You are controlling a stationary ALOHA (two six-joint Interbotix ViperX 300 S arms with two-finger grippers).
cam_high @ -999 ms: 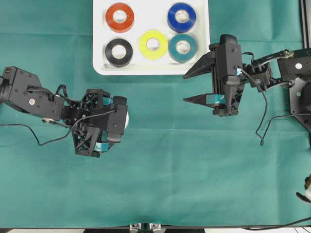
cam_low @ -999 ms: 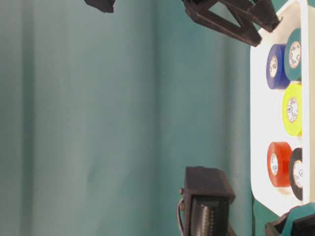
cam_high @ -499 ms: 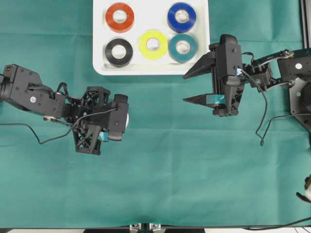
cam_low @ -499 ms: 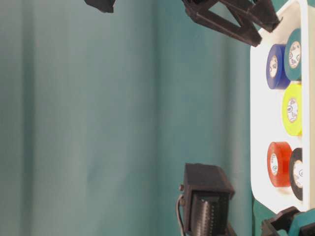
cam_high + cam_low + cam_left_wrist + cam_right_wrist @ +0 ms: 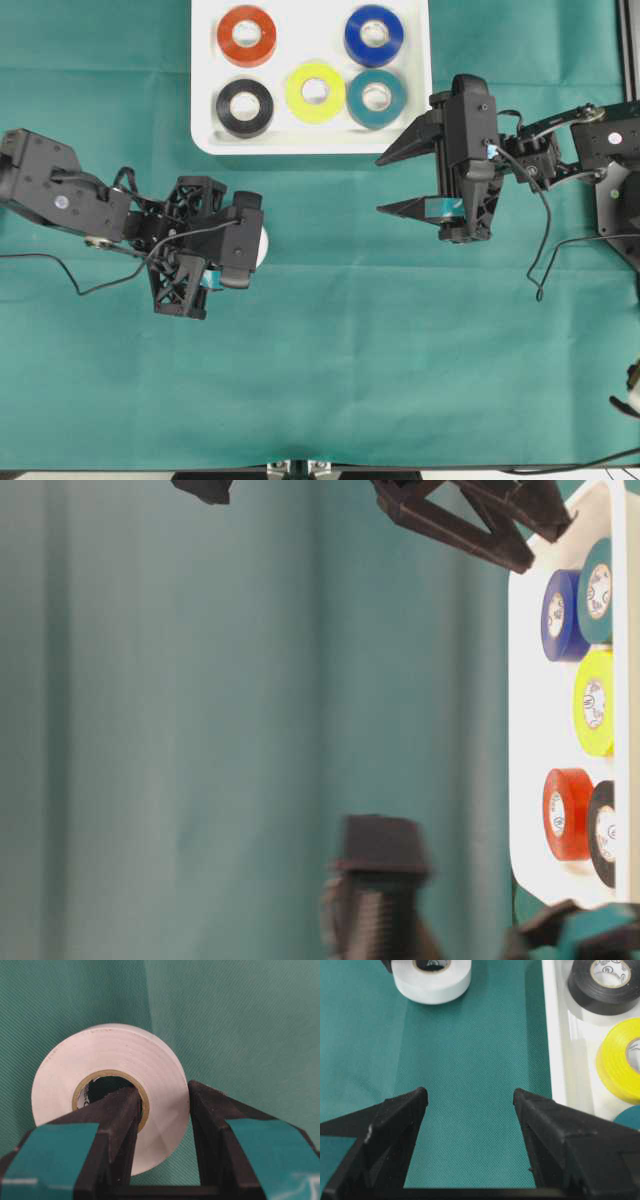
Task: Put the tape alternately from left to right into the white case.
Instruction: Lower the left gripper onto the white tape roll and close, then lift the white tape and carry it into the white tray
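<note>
From overhead, the left gripper [image 5: 238,252] covers most of the white roll [image 5: 261,247], leaving a pale sliver showing; the wrist view shows the white roll [image 5: 111,1102] tilted in the grip, being lifted off the green cloth [image 5: 240,1025], hole upward, with one finger inside the core and one outside, closed on its wall. The right gripper [image 5: 390,183] hangs wide apart and holds nothing beside the white case [image 5: 300,142], which contains the red [image 5: 246,36], blue [image 5: 373,35], black [image 5: 244,107], yellow [image 5: 315,92] and teal [image 5: 376,98] rolls lying flat.

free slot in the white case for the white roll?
Yes: bare floor of the white case between the red roll and blue roll. The near row, black, yellow and teal, is packed.
</note>
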